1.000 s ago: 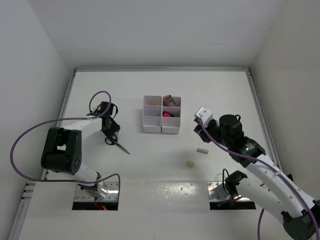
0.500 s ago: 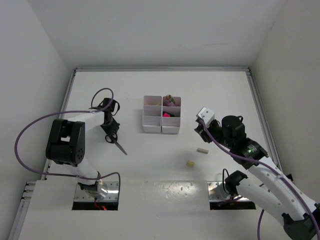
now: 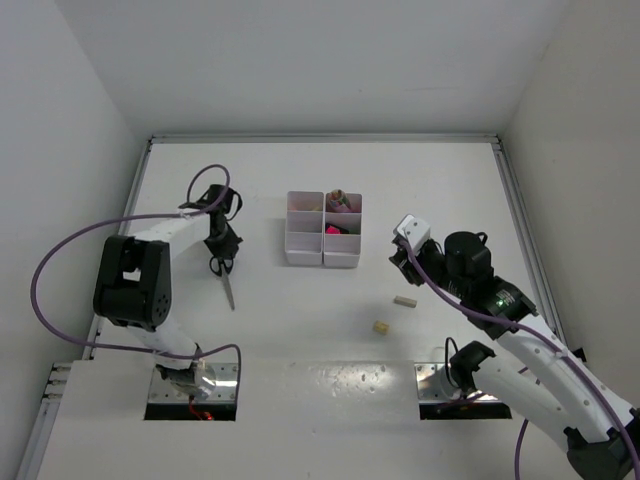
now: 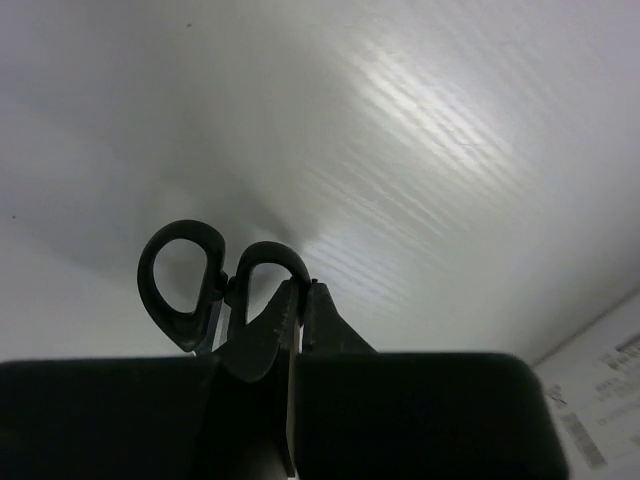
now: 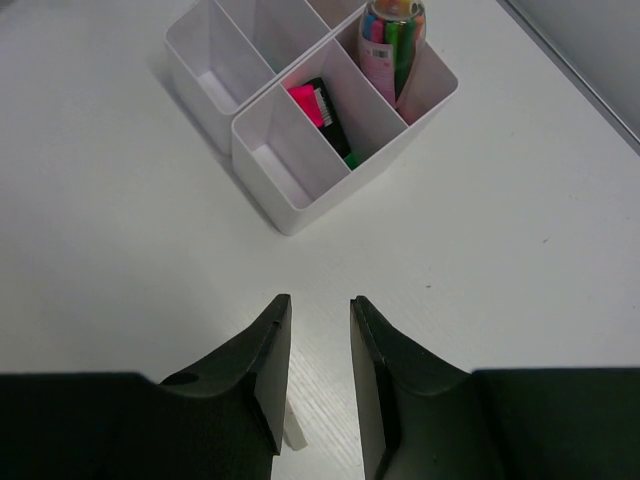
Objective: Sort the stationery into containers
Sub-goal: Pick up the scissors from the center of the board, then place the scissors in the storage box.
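Black-handled scissors [image 3: 222, 273] lie left of the containers, blades pointing toward the near edge. My left gripper [image 3: 219, 248] is shut on one handle loop; in the left wrist view both loops of the scissors [image 4: 184, 284] stick out past the fingertips of that gripper [image 4: 300, 292]. The containers, a white divided tray [image 3: 304, 251], hold highlighters [image 5: 325, 112] and pastel sticks [image 5: 391, 42]. My right gripper [image 5: 319, 304] hovers open and empty just right of the tray [image 5: 289, 207]. Two beige erasers [image 3: 403, 300] [image 3: 380, 327] lie on the table near it.
A raised rail [image 3: 320, 138] borders the far edge of the white table, and side rails [image 3: 520, 215] run along it. Two cut-outs with the arm bases [image 3: 190, 385] sit at the near edge. A purple cable [image 3: 60, 260] loops off the left arm.
My left gripper has closed on a scissors handle and shifted slightly farther away. The scissors have swung so the blades point at the near edge. The right arm has barely moved.
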Motion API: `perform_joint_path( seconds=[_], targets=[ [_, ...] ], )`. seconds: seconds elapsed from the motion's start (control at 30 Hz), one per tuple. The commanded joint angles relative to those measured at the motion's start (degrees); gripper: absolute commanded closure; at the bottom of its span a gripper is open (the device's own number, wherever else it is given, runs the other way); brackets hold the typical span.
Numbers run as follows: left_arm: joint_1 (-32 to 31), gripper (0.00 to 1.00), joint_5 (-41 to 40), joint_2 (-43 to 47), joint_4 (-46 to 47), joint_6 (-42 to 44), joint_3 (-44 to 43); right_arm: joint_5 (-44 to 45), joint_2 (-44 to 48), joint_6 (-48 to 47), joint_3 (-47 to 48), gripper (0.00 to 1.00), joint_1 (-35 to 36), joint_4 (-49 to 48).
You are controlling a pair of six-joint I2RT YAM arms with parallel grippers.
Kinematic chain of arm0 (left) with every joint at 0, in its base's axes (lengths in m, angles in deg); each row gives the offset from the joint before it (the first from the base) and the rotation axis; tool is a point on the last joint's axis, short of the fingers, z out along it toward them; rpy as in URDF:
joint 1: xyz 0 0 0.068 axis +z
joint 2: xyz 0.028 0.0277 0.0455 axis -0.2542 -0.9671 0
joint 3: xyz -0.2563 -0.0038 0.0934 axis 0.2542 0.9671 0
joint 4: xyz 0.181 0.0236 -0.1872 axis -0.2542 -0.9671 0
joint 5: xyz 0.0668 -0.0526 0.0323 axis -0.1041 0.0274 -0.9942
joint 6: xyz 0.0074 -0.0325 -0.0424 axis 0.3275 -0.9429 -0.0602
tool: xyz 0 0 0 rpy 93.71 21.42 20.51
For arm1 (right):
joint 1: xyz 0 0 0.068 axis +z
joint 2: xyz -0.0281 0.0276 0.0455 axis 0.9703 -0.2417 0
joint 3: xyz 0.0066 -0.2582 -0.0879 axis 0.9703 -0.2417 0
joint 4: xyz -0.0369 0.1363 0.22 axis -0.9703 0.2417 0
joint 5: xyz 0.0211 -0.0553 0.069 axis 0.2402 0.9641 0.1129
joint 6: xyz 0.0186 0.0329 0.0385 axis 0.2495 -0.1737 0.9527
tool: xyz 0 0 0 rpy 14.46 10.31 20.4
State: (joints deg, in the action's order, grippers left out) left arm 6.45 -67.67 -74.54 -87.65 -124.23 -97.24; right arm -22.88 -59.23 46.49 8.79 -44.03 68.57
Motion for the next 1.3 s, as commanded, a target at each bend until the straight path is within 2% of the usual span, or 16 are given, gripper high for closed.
perform_joint_path(
  seconds=[0.0, 0.1, 0.13, 0.17, 0.23, 0.27, 0.3, 0.33, 0.37, 0.57, 0.67, 0.8, 0.97, 1.27],
  targets=[
    [-2.1, 1.0, 2.3, 5.3, -1.5, 1.6, -4.6, 0.6, 0.0, 0.0, -0.2, 0.7, -0.3, -2.4],
    [-3.9, 1.0, 4.1, 10.4, -1.5, 1.6, -7.1, 0.6, -0.5, 0.0, -0.7, 0.65, -0.3, -2.4],
    [-5.5, 1.0, 4.7, 11.6, -0.7, 1.1, -7.8, 0.6, -0.6, 0.0, -0.7, 0.53, -0.3, -2.4],
    [-6.4, 1.0, 4.7, 12.6, 0.0, 1.1, -8.4, 1.1, -1.1, 0.0, -0.7, 0.5, -0.3, -2.4],
    [-9.0, 1.0, 4.7, 15.6, 1.6, 1.1, -9.5, 1.1, -1.1, -0.6, -0.7, 0.5, -0.3, -2.4],
    [-9.9, 1.0, 4.7, 16.7, 4.0, 1.1, -9.5, 1.1, -1.1, -0.6, -0.7, 0.72, -0.3, -2.4],
    [-10.7, 1.0, 4.7, 17.6, 5.2, 0.4, -10.0, 1.1, -1.6, -0.6, -0.7, 0.87, -0.3, -2.4],
    [-11.8, 1.0, 3.8, 19.1, 6.6, 0.4, -10.0, 1.1, -1.6, -0.6, -0.7, 0.97, -0.3, -2.4],
    [-13.8, 1.0, 2.8, 19.8, 9.2, -0.3, -10.0, 1.1, -1.6, -0.6, -0.7, 1.0, -0.3, -3.0],
    [-22.4, 1.0, -6.9, 24.2, 22.3, -1.5, -5.8, 2.4, -3.3, -0.6, -1.2, 1.0, -0.3, -3.5],
    [-26.1, 1.0, -13.8, 26.2, 36.0, -3.0, -0.4, 2.9, -3.8, -0.6, -1.2, 1.0, -0.3, -3.5],
    [-29.2, 1.0, -19.7, 25.1, 46.8, -3.7, 3.1, 3.5, -3.8, -0.6, -1.2, 1.0, -0.3, -3.5],
    [-31.6, 1.0, -21.4, 18.5, 50.3, 0.1, 0.0, 3.5, -3.8, -0.6, -1.8, 1.0, -0.3, -3.5],
    [-34.5, 1.0, -25.8, 11.3, 54.2, 3.6, -0.5, 3.5, -3.3, -0.6, -1.8, 1.0, -0.3, -4.0]
  ],
)
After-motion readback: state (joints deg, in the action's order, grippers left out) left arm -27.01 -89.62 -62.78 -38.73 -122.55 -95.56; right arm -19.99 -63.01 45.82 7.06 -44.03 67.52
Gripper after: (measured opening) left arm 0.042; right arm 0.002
